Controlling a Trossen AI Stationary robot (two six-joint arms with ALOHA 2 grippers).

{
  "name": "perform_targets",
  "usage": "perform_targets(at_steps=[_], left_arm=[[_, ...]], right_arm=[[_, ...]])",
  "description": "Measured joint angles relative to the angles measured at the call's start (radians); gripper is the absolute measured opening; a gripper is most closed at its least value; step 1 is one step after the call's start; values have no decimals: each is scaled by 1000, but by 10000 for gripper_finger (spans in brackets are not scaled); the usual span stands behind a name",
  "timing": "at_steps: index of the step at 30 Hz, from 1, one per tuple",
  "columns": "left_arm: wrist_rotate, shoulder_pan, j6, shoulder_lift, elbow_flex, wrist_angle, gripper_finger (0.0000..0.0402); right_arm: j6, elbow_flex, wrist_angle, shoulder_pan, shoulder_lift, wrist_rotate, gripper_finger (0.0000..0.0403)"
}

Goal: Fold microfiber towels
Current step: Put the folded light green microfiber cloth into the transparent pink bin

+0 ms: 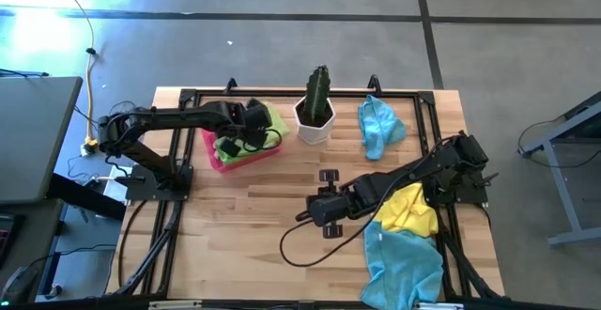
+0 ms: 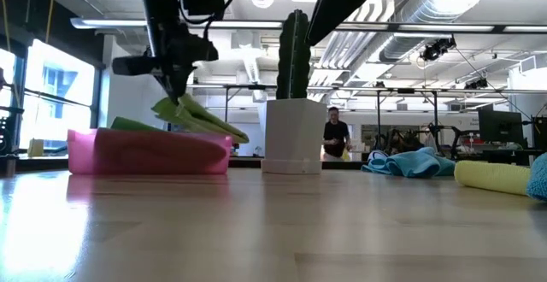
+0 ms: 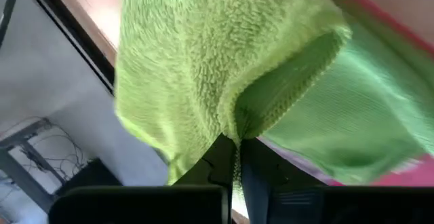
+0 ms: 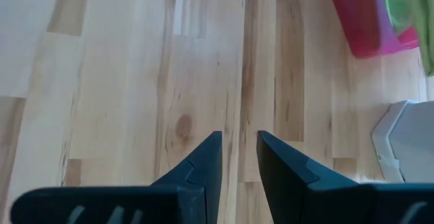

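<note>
the left gripper [image 1: 228, 147] hangs over the pink tray [image 1: 218, 161] at the table's left rear, its fingers [image 3: 218, 157] pinched together on an edge of a lime green towel [image 3: 203, 68]. in the low view that towel [image 2: 198, 117] is lifted at the pinched end, just under the gripper [image 2: 177, 96], and slopes down toward the tray [image 2: 145, 152], where a darker green cloth [image 2: 132, 125] shows above the rim. in the left wrist view the towel drapes over the fingertips, with the darker green cloth [image 3: 366, 102] and the tray's pink edge [image 3: 380, 10] beyond it. a white pot [image 1: 315, 122] holding a cactus [image 1: 319, 89] stands just to the right of the tray, near the table's rear edge. a light blue towel [image 1: 378, 125] lies crumpled to the right of the pot. the right gripper [image 1: 328, 211] is raised over bare wood [image 4: 122, 81] near the table's centre, holding nothing, with a narrow gap between its fingers [image 4: 203, 163]. to its right, under the right arm, a yellow towel [image 1: 411, 211] lies bunched, touching a second light blue towel [image 1: 404, 263] that reaches the table's front edge. in the low view a person [image 2: 335, 134] stands in the room behind the table.
</note>
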Motion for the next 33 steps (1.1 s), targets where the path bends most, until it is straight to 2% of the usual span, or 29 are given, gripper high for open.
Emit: perform_targets(at_steps=[8,15,18,27,33], left_arm=[[52,-21,-118,-8,-5,-166,5],[46,-21,-124,-8,-111,-188,5],[40,-21,-184,-8,-148,-179,12],[8,-21,-423,-8,-166,-142,75],[-112,-37,-579,-8,-166,-109,123]], right_arm=[[1,0,0,0,0,0,87],[18,0,-1,3,0,-7,87],[16,0,-2,3,0,-8,87],[0,0,-2,3,0,-8,87],[0,0,-3,3,0,-17,87]])
